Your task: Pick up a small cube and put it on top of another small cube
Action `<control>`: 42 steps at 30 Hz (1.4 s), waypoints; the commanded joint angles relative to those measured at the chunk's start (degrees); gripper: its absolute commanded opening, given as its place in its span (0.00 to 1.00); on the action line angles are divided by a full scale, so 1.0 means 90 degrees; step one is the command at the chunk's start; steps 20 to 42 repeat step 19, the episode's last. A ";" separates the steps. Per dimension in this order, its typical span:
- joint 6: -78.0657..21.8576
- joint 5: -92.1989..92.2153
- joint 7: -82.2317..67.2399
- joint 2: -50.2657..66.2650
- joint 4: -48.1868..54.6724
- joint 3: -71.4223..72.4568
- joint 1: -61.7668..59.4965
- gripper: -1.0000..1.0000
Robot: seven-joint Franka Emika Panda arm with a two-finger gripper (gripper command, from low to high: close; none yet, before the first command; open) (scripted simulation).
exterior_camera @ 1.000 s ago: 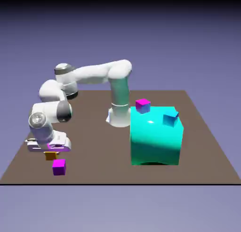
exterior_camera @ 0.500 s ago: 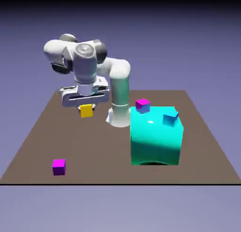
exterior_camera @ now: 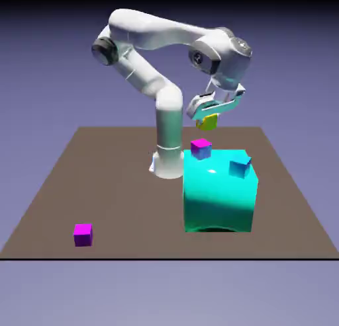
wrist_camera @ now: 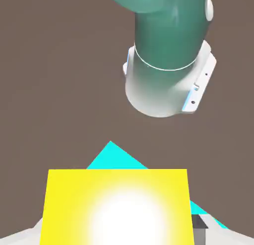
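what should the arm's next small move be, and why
Probably ease the small yellow cube down a little and line it up over the small cube with the magenta top, since the tool grips the yellow one above it with a visible gap between the cubes.

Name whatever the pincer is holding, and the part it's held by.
The yellow cube, gripped by two opposite side faces between the pincer's fingertips.

No readable text, label, brand, number or sign shows anywhere.
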 commanded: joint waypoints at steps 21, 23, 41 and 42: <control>0.1711 0.1224 -0.1927 0.1480 -0.1196 0.2630 -0.3734 1.00; 0.1711 0.1224 -0.1927 0.1480 -0.1196 0.2630 -0.3734 1.00; 0.1711 0.1224 -0.1927 0.1480 -0.1196 0.2630 -0.3734 1.00; 0.1711 0.1224 -0.1927 0.1480 -0.1196 0.2630 -0.3734 1.00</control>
